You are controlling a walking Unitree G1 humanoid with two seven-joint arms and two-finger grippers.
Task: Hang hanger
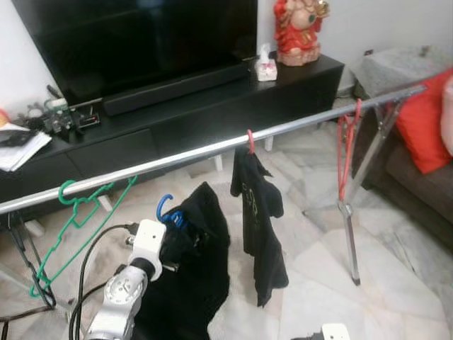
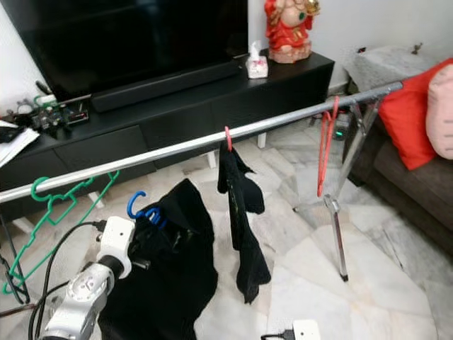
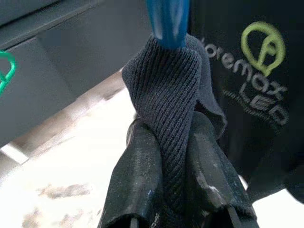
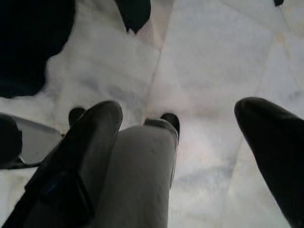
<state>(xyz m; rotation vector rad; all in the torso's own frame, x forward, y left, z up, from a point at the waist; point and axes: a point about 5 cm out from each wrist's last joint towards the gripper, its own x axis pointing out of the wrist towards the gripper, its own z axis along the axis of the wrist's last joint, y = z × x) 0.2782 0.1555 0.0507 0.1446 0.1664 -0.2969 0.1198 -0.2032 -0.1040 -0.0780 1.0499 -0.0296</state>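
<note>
— How far along?
— Not hung yet. Green hanger (image 1: 74, 212) at the rail's (image 1: 177, 159) left end, then blue hanger (image 1: 168, 210) with its black garment (image 1: 195, 269) held below the rail by left gripper (image 3: 176, 156), fingers (image 3: 137, 175) pinching the collar.
— Pointing?
— Hook up, opening rightward; long axis hidden. Further right, hung black shirt (image 1: 256, 219), red hanger (image 1: 347, 149). Right gripper (image 4: 178, 128) low over floor, fingers spread.

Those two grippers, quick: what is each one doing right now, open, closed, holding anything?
Left gripper: closed, fingers pinching the collar of the black garment that sits on the blue hanger, below the rail.
Right gripper: open, holding nothing, over the floor.
</note>
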